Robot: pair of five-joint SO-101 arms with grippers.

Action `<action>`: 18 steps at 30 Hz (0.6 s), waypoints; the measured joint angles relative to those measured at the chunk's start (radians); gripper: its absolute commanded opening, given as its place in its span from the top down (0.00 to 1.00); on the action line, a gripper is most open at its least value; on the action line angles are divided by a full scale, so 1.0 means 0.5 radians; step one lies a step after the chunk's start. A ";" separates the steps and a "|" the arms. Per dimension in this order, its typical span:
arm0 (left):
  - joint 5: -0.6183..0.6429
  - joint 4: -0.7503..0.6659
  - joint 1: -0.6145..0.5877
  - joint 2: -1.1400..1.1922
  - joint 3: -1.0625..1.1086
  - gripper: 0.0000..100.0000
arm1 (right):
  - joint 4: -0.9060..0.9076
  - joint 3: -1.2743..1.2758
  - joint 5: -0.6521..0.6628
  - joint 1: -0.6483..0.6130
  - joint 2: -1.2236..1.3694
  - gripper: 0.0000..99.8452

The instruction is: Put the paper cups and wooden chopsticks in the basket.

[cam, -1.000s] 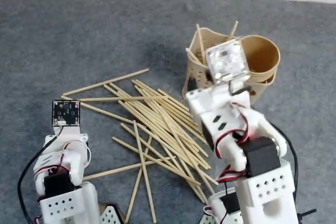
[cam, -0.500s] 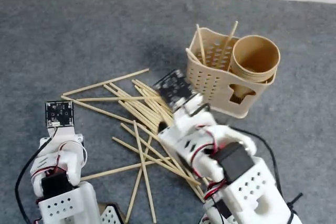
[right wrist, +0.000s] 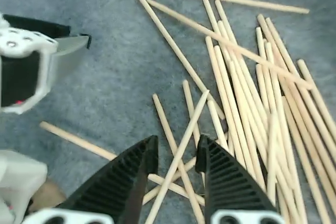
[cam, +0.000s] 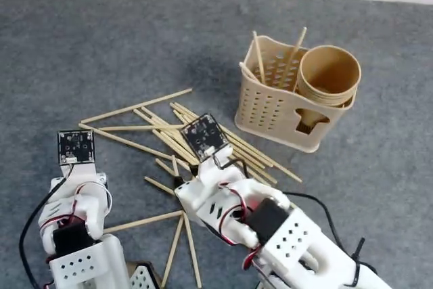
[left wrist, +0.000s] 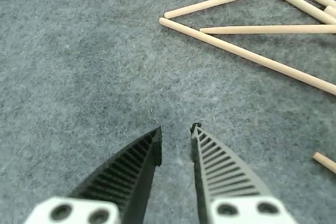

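A loose pile of wooden chopsticks [cam: 177, 141] lies on the grey carpet. The perforated beige basket [cam: 274, 107] stands at the back right, holding stacked paper cups [cam: 329, 76] and a few upright chopsticks [cam: 292, 52]. My right arm [cam: 223, 197] leans over the pile's near side. Its gripper [right wrist: 177, 142] is open just above crossed chopsticks [right wrist: 181, 148], one running through the gap between the fingers. At the pile's left edge my left gripper [left wrist: 176, 129] hovers over bare carpet, slightly open and holding nothing, a short way from the nearest chopsticks [left wrist: 247, 56].
The left arm's base [cam: 78, 235] stands at the front left; its wrist [right wrist: 31, 66] appears close by in the right wrist view. Stray chopsticks [cam: 183, 235] lie between the two bases. Open carpet [cam: 101, 45] stretches behind the pile.
My right arm has swung from above the basket leftward and down onto the chopstick pile. The left arm shifted only slightly.
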 measured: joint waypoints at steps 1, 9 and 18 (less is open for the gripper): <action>0.000 0.000 0.000 0.000 0.000 0.89 | -0.055 0.058 -0.003 0.000 0.000 0.87; 0.000 0.000 0.000 0.000 0.000 0.89 | -0.193 0.172 -0.006 -0.061 0.058 0.87; 0.000 0.000 0.000 0.000 0.000 0.89 | -0.267 -0.089 -0.006 -0.104 0.801 0.87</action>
